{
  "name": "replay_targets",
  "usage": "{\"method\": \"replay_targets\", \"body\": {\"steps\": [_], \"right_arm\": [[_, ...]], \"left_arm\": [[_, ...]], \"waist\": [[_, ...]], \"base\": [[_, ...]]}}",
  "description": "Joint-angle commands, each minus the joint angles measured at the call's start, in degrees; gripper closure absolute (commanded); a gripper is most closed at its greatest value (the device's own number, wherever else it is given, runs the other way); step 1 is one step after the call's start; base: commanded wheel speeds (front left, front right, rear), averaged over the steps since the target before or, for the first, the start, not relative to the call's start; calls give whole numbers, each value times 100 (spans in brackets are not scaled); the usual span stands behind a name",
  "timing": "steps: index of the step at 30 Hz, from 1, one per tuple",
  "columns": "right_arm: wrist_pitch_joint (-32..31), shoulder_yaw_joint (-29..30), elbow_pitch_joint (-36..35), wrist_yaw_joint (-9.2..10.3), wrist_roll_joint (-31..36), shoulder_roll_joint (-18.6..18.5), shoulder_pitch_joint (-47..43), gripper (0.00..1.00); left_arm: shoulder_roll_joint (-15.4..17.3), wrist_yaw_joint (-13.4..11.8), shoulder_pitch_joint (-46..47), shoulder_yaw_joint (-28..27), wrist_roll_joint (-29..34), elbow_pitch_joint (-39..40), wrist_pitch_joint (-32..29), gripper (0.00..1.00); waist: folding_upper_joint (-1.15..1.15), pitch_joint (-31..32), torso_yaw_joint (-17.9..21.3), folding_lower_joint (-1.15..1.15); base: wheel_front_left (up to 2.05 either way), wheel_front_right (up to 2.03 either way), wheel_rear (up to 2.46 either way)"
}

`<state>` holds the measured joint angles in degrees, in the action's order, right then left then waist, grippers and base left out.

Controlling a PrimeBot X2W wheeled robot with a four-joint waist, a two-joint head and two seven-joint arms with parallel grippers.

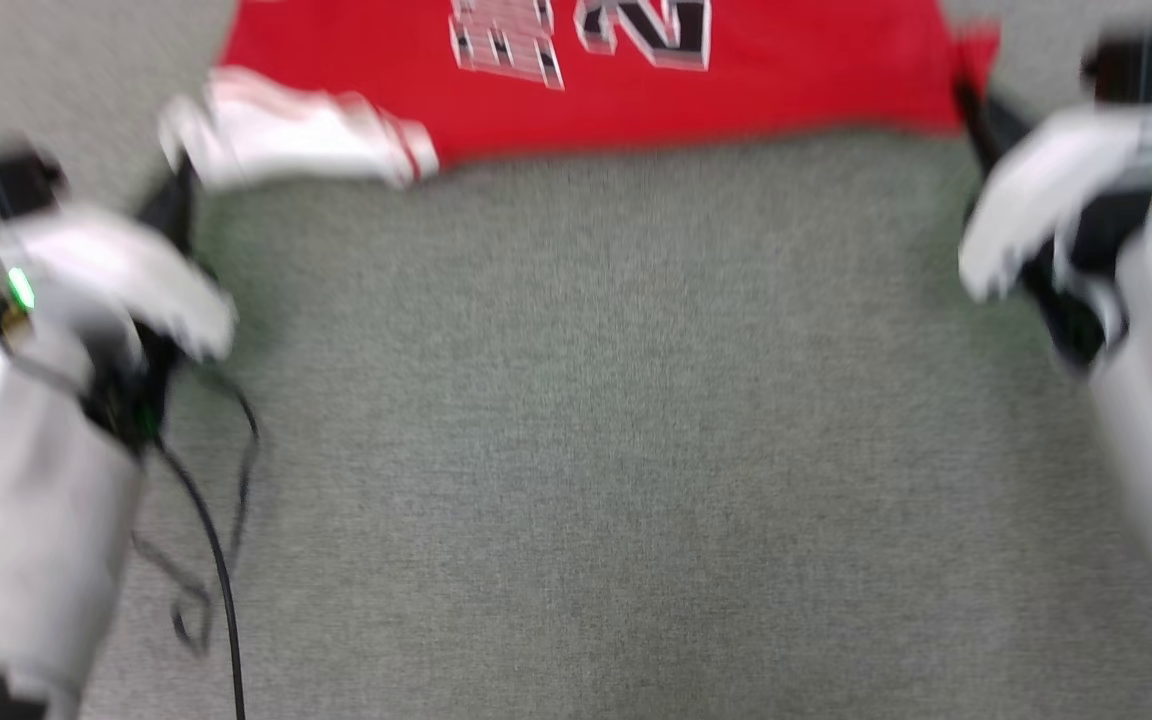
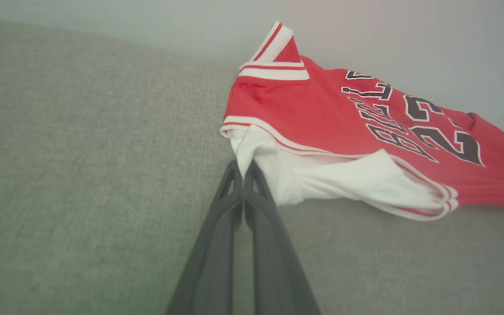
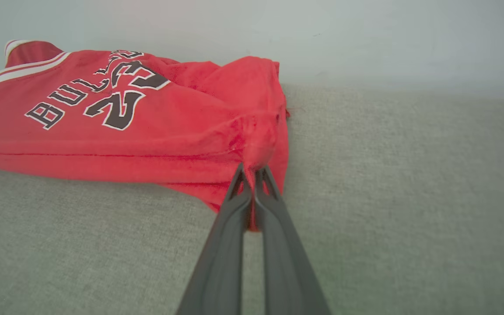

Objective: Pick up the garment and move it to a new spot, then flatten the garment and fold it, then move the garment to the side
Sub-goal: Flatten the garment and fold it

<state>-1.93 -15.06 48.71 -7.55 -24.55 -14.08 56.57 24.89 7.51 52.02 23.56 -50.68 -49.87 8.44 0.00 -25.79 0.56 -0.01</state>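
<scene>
Head view, blurred: the garment (image 1: 756, 80) lies along the top edge of the grey cloth surface (image 1: 576, 420), its white sleeve toward the robot's left. Left wrist view: the left gripper (image 2: 243, 167) is pinched together on that sleeve's edge. Right wrist view: the right gripper (image 3: 252, 171) is clamped on a bunched red corner, the cloth showing between its fingers.

Indoor spot of unclear kind: a grey woven fabric surface (image 1: 576, 450) meets a plain pale wall (image 2: 147, 17).
</scene>
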Motion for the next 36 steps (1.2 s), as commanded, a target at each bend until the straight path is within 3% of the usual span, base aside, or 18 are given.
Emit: {"method": "replay_targets", "body": {"steps": [1, 4, 11, 20, 27, 36], "right_arm": [[55, -62, -141, 13, -198, -164, -516, 100], [69, -168, -374, 13, -422, -328, -1184, 100], [92, -78, -775, 17, -682, -572, -2380, 100], [-3, 499, -1402, 30, -745, -640, -4081, 100], [-214, 1251, -2272, 38, -443, -384, -5443, 100], [-1034, 2132, -3676, 35, 151, 287, -6779, 100]], "left_arm": [[82, -7, -511, 37, -87, 154, 81, 100], [143, -15, -1231, 37, -184, 339, 195, 100], [297, -367, -2574, -1, -291, 921, 314, 100], [519, -1219, -4437, -138, -554, 2394, 155, 100], [714, -1832, -5632, -174, -738, 3586, -98, 100], [939, -2281, -6502, -262, -922, 4587, -321, 100]], "waist": [[0, 580, -39, 1], [0, 944, -34, 1], [0, 1645, -19, 1], [0, 2359, -71, 1], [0, 2687, -226, 1], [0, 2734, -369, 1]], "base": [[0, 0, 0], [0, 0, 0], [0, 0, 0], [0, 0, 0], [0, 0, 0], [0, 0, 0]]}}
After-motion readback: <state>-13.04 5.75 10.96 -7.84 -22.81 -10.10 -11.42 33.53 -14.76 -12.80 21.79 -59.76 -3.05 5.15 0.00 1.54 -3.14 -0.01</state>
